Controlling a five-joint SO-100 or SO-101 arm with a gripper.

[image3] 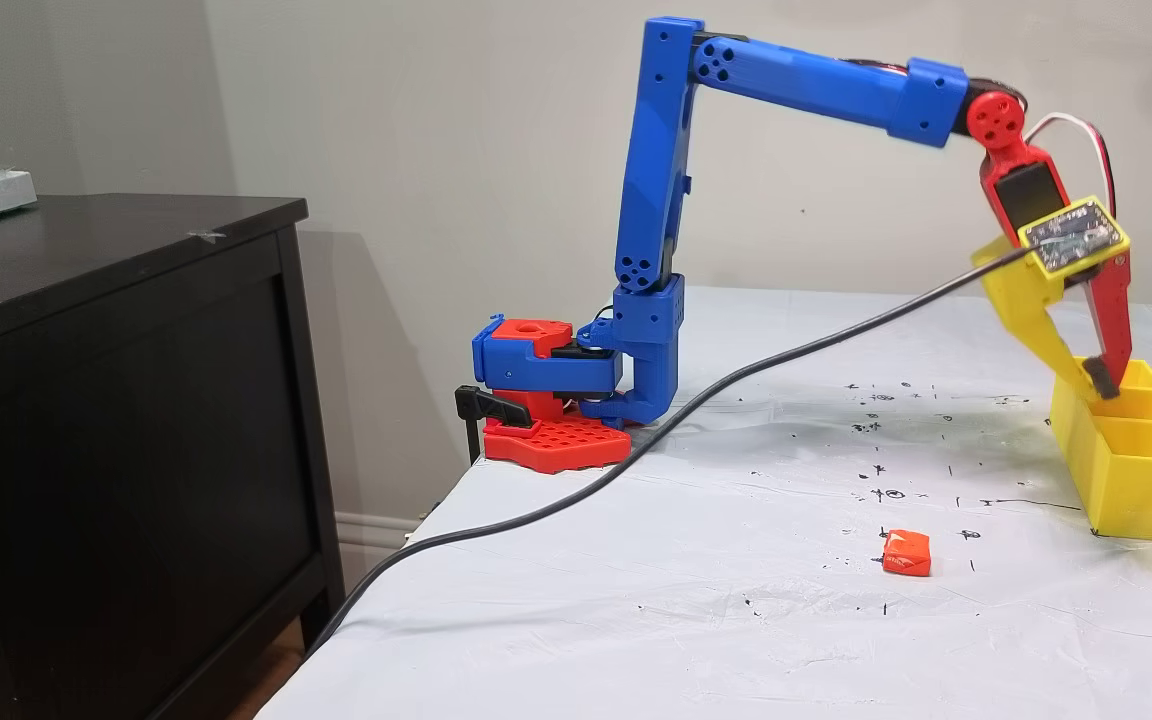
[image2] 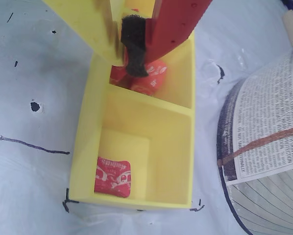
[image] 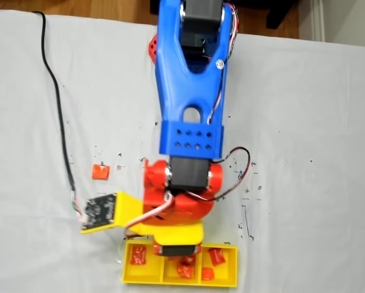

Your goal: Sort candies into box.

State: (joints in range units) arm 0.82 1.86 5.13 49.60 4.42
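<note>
The box, a yellow tray (image: pixel 170 282) with three compartments, sits at the bottom of a fixed view and at the right in the other (image3: pixel 1136 480). In the wrist view the box's (image2: pixel 85 147) nearest compartment holds one red candy (image2: pixel 113 176). My gripper (image2: pixel 129 68) has a yellow finger and a red finger with a black pad. It hangs shut with its tips above the middle compartment, over candies (image2: pixel 154 78) lying there. From the side my gripper's (image3: pixel 1099 385) fingers meet at the tips. One orange candy (image: pixel 100 171) (image3: pixel 906 553) lies alone on the white cloth.
A black cable (image3: pixel 736 375) trails across the cloth to the circuit board (image: pixel 100 209) on the wrist. The right compartment holds two candies (image: pixel 216 256). A printed paper object (image2: pixel 269 112) lies beside the tray. A dark cabinet (image3: pixel 116 400) stands off the table, left of the arm's base (image3: pixel 546 400).
</note>
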